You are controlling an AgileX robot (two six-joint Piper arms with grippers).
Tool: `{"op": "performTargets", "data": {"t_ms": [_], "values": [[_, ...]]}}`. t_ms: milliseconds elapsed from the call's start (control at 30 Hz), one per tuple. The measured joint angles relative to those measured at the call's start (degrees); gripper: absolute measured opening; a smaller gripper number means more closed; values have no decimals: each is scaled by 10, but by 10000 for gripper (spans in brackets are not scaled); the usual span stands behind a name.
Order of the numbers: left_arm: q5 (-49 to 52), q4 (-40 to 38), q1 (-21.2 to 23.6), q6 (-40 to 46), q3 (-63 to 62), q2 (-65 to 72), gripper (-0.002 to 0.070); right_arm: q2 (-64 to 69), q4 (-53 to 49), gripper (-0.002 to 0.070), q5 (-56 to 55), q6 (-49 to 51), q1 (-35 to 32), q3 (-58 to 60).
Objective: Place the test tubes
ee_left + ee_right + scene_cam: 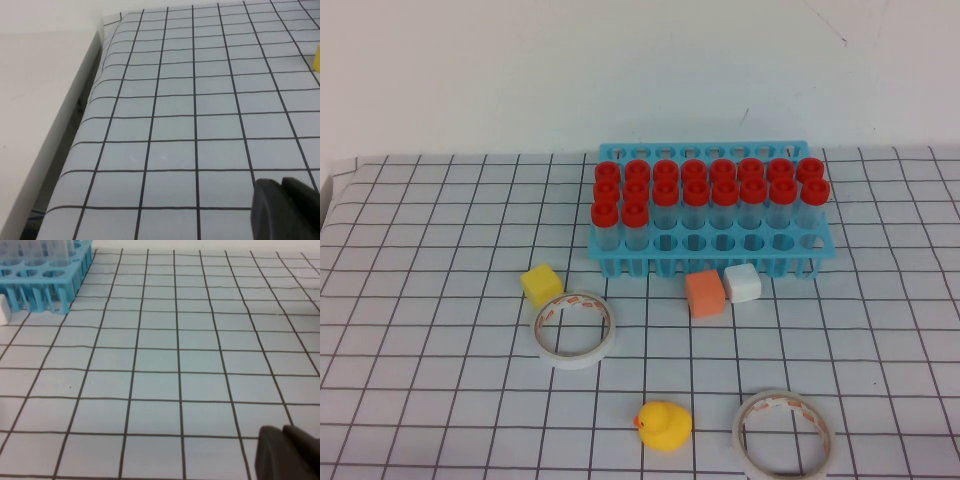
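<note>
A blue test tube rack (pixel 712 256) stands at the back centre of the gridded table, filled with several red-capped test tubes (pixel 665 190); two of them stand in its front row at the left (pixel 619 222). A corner of the rack (pixel 45 282) also shows in the right wrist view. Neither arm appears in the high view. My left gripper (pixel 282 187) is shut, holds nothing and hovers over bare grid near the table's left edge. My right gripper (pixel 282 435) is shut and empty too, over bare grid to the right of the rack.
In front of the rack lie a yellow cube (pixel 541 285), an orange cube (pixel 704 293) and a white cube (pixel 742 283). Two tape rolls (pixel 576 328) (pixel 785 435) and a yellow rubber duck (pixel 664 426) sit nearer the front. The table's left edge (pixel 95 80) drops off.
</note>
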Motion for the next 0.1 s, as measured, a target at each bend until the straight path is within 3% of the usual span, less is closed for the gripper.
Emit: {"op": "performTargets", "data": {"t_ms": [100], "values": [[0,0,0,0,0,0,-1,0,0,-1,0,0,0,0]]}}
